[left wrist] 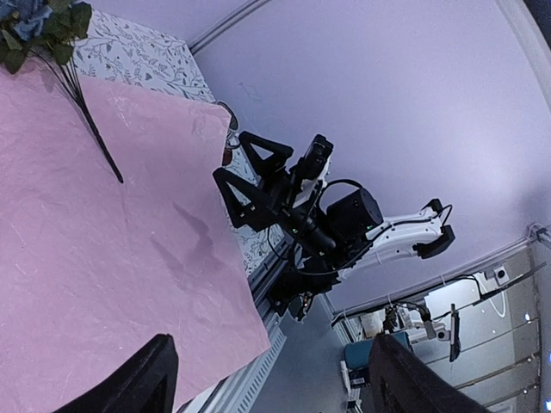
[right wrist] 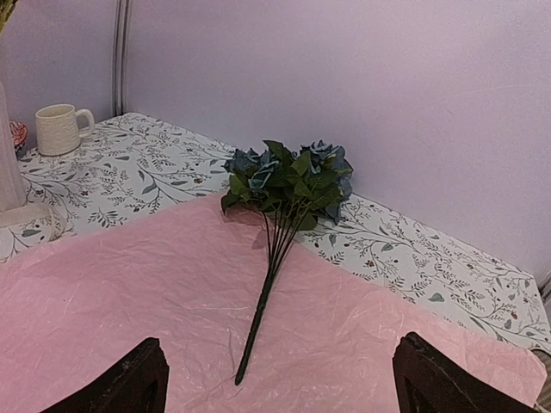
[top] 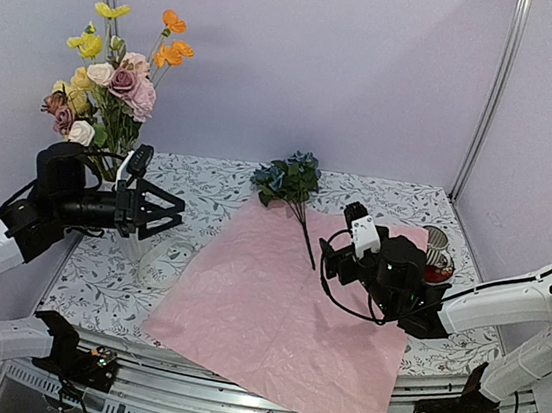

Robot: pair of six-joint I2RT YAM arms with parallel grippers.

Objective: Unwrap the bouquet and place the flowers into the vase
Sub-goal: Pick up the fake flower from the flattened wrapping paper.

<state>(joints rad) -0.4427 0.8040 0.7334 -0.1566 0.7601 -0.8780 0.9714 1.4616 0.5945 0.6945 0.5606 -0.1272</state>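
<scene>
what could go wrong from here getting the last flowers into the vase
The blue bunch lies flat on the pink paper, so the open right fingers may pinch the paper along with its thin stems. The vase is already crowded with flowers, so pushing more in might tip it.

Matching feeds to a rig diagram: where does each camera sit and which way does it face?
Top external: above, behind the robot, looking down on the table; left gripper and right gripper both show.
Left wrist: on the left arm, rolled, facing across the pink paper at the right gripper; own fingers below.
Right wrist: low over the pink paper, facing the blue roses and back wall; own fingers below.
Shared: all show the blue roses, stems on the pink paper.
</scene>
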